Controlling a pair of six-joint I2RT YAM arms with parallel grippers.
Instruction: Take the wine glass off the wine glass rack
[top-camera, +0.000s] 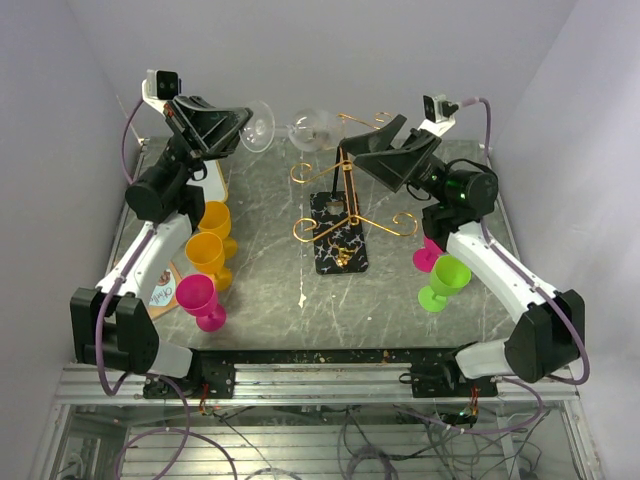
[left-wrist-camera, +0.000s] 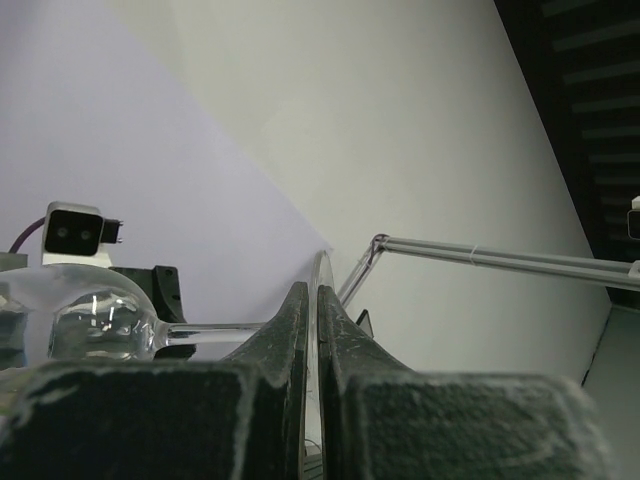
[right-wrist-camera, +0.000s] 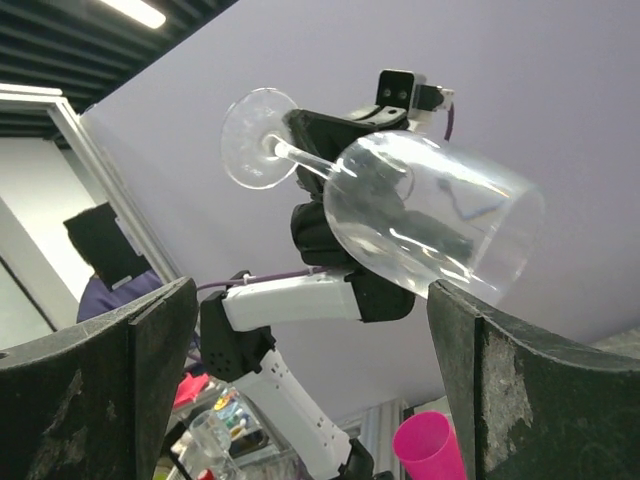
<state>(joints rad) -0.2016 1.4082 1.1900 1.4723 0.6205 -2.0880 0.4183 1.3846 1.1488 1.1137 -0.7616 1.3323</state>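
The left gripper (top-camera: 240, 125) pinches the glass (top-camera: 313, 128) by its foot and holds it sideways at upper centre, above the rack (top-camera: 345, 205). It seems free of the hooks. The right gripper (top-camera: 368, 145) is spread near the bowl, perhaps for support.

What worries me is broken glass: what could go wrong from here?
The left gripper pinches only the thin foot of the wine glass, which sticks out sideways; it could slip or pivot. The open right gripper sits close to the bowl; closing hard might crack or knock it. A drop would likely hit the wine glass rack below.
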